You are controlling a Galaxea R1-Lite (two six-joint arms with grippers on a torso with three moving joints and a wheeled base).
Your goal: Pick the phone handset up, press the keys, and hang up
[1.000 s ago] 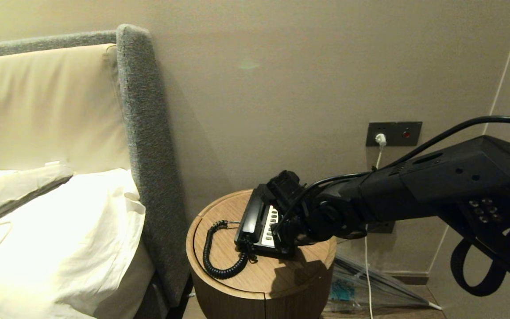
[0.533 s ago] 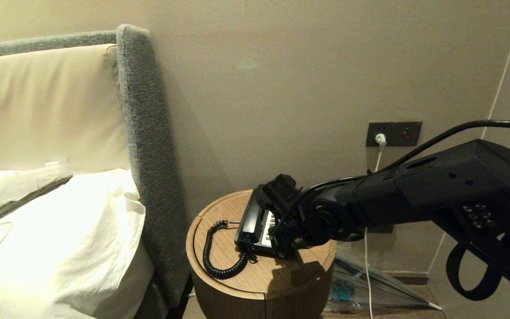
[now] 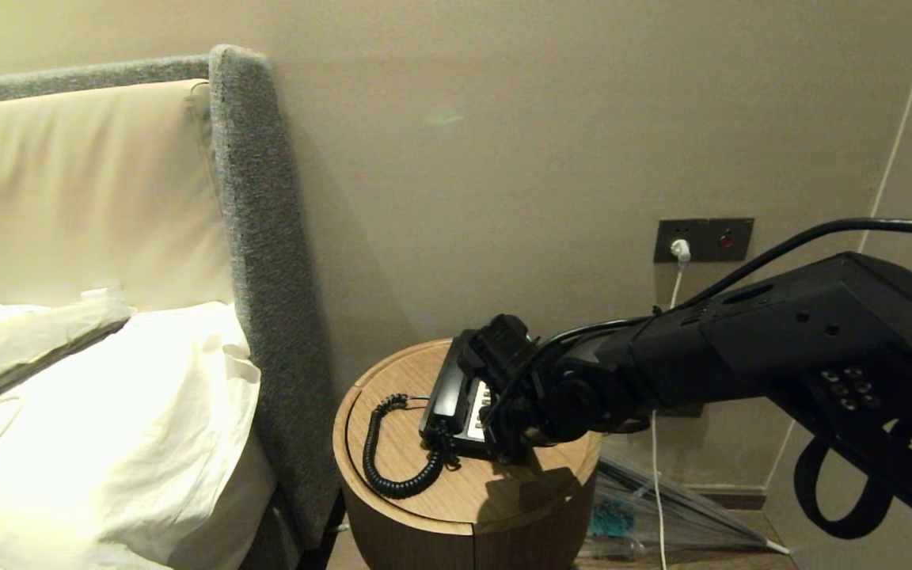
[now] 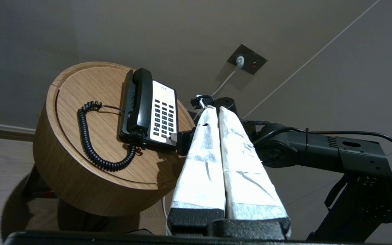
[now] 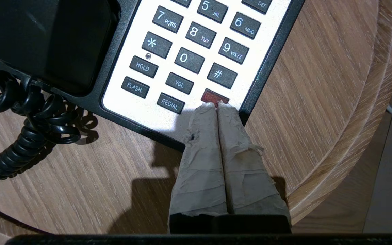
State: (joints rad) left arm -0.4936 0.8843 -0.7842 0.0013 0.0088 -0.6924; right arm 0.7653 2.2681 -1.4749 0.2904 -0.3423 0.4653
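The black phone handset (image 3: 444,388) lies in its cradle on the left side of the phone base, and its coiled cord (image 3: 393,475) loops over the round wooden table (image 3: 424,511). The wrist views show the handset too (image 4: 141,98) (image 5: 46,41). The keys (image 5: 189,51) sit in a cream faceplate, also visible from the left wrist (image 4: 163,117). My right gripper (image 5: 217,105) is shut, its taped tips at the red key (image 5: 214,96) in the near corner of the keypad. My left gripper (image 4: 213,108) is shut and empty, held well above table height, off to the left.
A grey padded headboard (image 3: 254,237) and white pillows (image 3: 108,412) stand left of the table. On the wall behind is a socket plate (image 3: 704,239) with a white plug and a cable hanging down. A folded umbrella (image 3: 662,514) lies on the floor to the right.
My right arm has shifted slightly left and lower over the keypad, covering more of the keys. The handset, cord and left arm have not moved.
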